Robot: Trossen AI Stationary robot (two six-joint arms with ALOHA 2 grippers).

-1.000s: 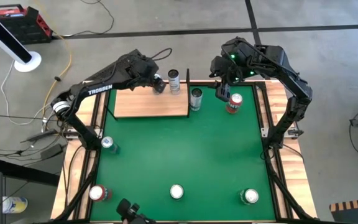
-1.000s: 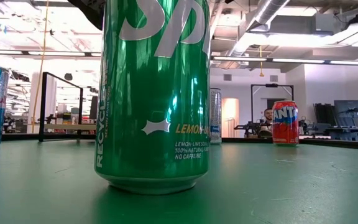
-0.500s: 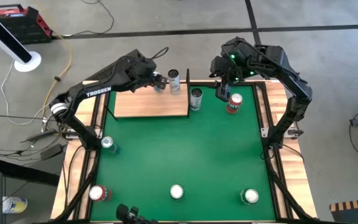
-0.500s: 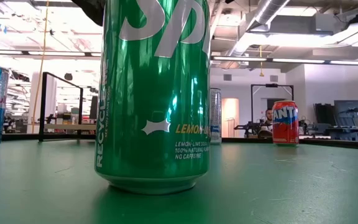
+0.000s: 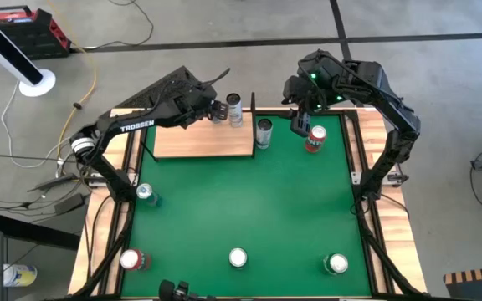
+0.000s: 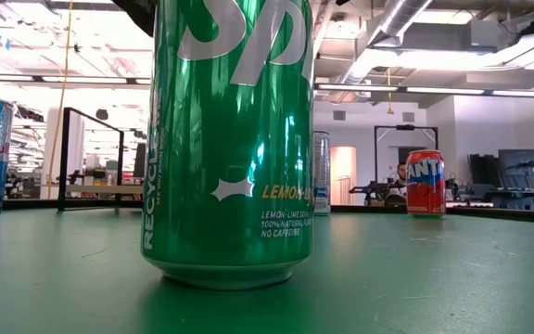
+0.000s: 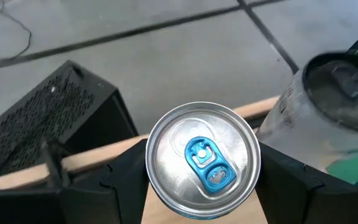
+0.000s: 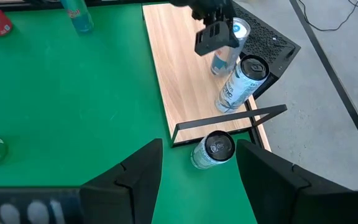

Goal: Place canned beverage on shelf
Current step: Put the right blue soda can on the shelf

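My left gripper (image 5: pixel 217 109) is clamped on a can (image 7: pixel 202 160) at the shelf's (image 5: pixel 199 142) far edge; right gripper (image 5: pixel 300 125) hangs open near the far edge.

High view: straight down over the whole worktop (image 5: pixel 249 209), shelf (image 5: pixel 203 140) at 11 o'clock. Low view: worktop height, level, a green can (image 6: pixel 230 139) very close, filling the frame. Left wrist view: close above a blue-tabbed can (image 7: pixel 202 160). Right wrist view: down across the shelf from farther off; shares that can with the left wrist view.
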